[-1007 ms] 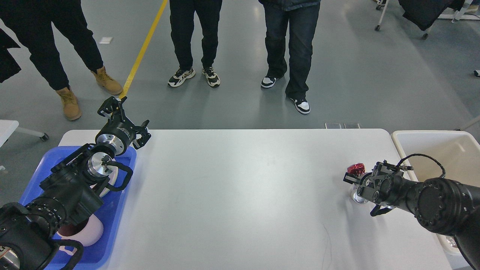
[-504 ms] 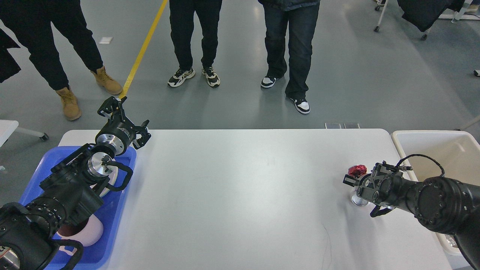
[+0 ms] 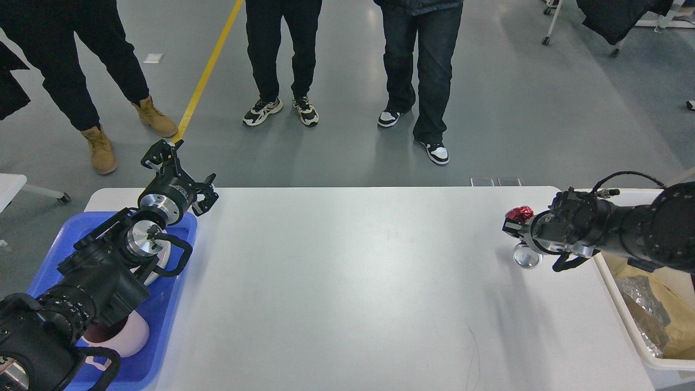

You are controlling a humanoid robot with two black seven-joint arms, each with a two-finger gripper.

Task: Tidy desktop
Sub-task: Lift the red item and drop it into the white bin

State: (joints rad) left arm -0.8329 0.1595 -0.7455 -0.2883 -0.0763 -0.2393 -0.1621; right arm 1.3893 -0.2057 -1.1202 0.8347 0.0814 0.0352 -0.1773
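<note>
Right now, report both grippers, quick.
Left gripper: open, holding nothing.
Right gripper: shut on a small red and silver object.

Right claw grips a red-topped clear object above the white desktop.

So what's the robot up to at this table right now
It is tidying the desktop. The right gripper holds a small red-topped clear item above the table's right end, next to the cream bin, which has crumpled paper and wrapping in it. The left gripper is open and empty, raised over the far end of the blue tray, with a pink cup lying at the near end. Three people stand across the table watching.
</note>
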